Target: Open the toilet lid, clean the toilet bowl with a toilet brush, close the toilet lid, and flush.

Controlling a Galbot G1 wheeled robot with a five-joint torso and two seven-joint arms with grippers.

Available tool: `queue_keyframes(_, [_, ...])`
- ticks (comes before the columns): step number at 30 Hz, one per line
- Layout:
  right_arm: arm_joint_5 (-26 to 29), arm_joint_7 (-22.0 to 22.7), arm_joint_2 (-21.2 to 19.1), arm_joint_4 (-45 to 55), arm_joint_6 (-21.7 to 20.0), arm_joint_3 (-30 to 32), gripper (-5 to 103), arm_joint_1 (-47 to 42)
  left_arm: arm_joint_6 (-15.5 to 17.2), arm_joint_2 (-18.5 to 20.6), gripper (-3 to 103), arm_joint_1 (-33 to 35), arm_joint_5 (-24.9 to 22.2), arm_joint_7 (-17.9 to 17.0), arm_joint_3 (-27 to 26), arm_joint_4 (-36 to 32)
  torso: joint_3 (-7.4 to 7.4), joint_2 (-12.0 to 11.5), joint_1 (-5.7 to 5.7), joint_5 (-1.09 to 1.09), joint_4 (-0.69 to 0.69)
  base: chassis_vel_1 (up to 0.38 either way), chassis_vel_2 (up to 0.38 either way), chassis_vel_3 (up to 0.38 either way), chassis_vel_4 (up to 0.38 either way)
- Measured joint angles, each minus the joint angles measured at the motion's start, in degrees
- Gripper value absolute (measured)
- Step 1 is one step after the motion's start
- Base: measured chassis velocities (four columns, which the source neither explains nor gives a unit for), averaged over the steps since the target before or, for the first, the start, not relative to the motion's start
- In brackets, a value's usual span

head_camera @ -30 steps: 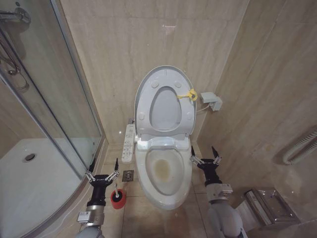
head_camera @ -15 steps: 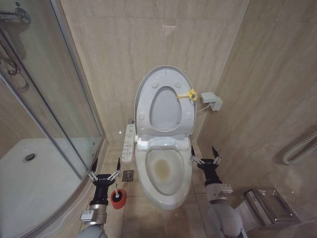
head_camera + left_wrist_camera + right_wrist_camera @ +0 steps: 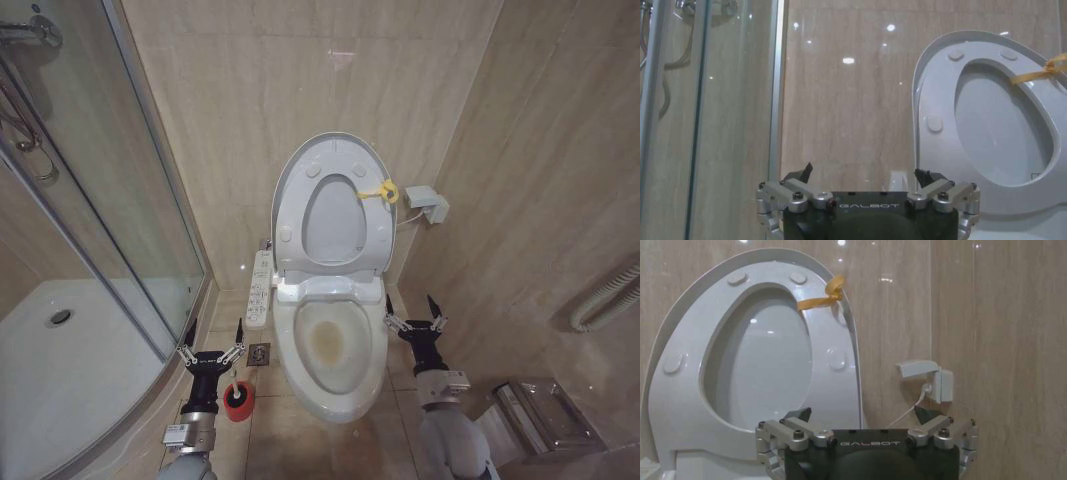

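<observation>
Head view, L to R: glass shower door (image 3: 150,190) fills the far left, its top cut off by the frame edge. Left gripper (image 3: 211,338) hangs low at approx 9 o'clock from the toilet bowl (image 3: 335,385), fingers spread wide, nothing between them; arm below it is cut off at the frame bottom. Just below and right of it stands the toilet brush (image 3: 238,398) in its red holder on the floor, in plain view beside the gripper body; handle hard to make out. White button panel (image 3: 260,288) runs along the bowl's left side, w/ a floor drain (image 3: 259,353) beneath it. Bowl sits centre, open, w/ a yellowish stain inside. Toilet lid (image 3: 288,180) stands upright at 12 o'clock against the wall, seat ring raised w/ it, yellow tag (image 3: 381,190) at its right rim. Right gripper (image 3: 412,312) hovers at approx 3 o'clock just beside the bowl rim, fingers also spread, empty. Wall socket box (image 3: 428,203) at 1 o'clock. Metal holder (image 3: 545,415) lower right, wholly inside the frame.
</observation>
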Motion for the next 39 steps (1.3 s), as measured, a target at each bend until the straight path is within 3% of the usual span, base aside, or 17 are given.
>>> queue_keyframes(39, [0.00,0.00,0.00,0.00,0.00,0.00,100,0.00,0.00,0.01,100,0.01,-0.01,0.00,-0.01,-0.03,0.00,0.00,0.00,0.00,0.00,0.000,0.000,0.000,0.000])
